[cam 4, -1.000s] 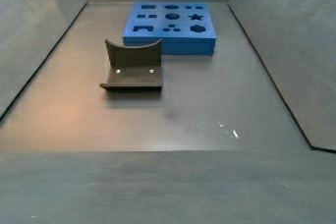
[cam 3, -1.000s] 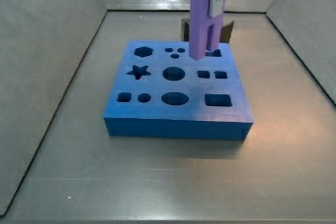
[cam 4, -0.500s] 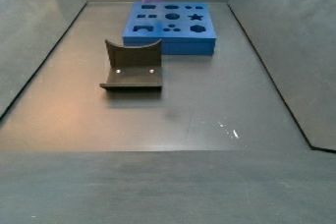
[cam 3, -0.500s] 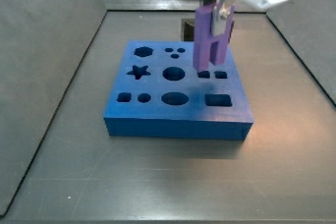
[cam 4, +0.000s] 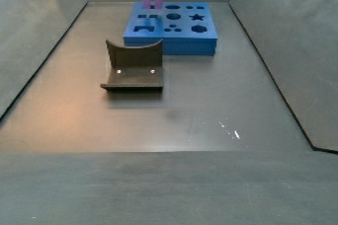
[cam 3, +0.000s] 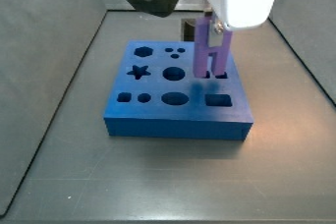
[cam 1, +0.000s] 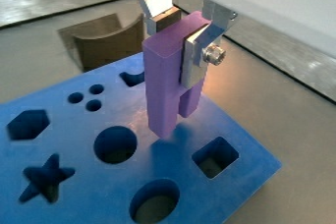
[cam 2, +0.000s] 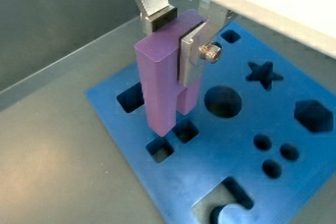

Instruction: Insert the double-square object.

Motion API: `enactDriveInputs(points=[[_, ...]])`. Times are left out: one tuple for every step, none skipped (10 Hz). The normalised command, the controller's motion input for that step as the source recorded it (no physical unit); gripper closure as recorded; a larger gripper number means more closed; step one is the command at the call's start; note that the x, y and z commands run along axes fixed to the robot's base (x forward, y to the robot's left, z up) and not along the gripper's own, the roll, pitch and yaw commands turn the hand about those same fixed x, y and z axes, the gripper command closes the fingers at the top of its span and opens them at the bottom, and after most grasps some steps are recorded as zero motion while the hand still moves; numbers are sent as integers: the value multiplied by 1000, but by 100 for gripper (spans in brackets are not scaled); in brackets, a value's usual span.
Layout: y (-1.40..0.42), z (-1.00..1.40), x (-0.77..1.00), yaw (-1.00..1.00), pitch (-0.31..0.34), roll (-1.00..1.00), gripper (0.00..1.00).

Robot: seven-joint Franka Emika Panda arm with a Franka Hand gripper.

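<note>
You are seeing both wrist views looking steeply down, close, past the gripper, sharing the blue foam block with shaped holes; both side views are facing it from opposite ends.

Grey matte floor, slanted grey side walls, faint glints of light on floor, dull even lighting
</note>
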Motion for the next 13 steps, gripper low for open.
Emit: enactDriveInputs(points=[[0, -214, 474, -374, 243, 0, 100], [17, -223, 380, -514, 204, 0, 100], [40, -214, 263, -631, 173, 0, 100], [0, -83, 49, -157, 134, 0, 100], [34, -46, 0, 0, 27, 39, 100], [89, -120, 0, 0, 63, 36, 100], [229, -203, 0, 0, 87, 0, 100], [320, -237, 0, 0, 80, -36, 100], [243, -269, 0, 0, 59, -64, 100], [197, -323, -106, 0, 51, -113, 100], [69, -314, -194, 0, 26, -139, 100], [0, -323, -123, 0, 0, -203, 100], [-51, -309, -91, 0, 0, -207, 100]])
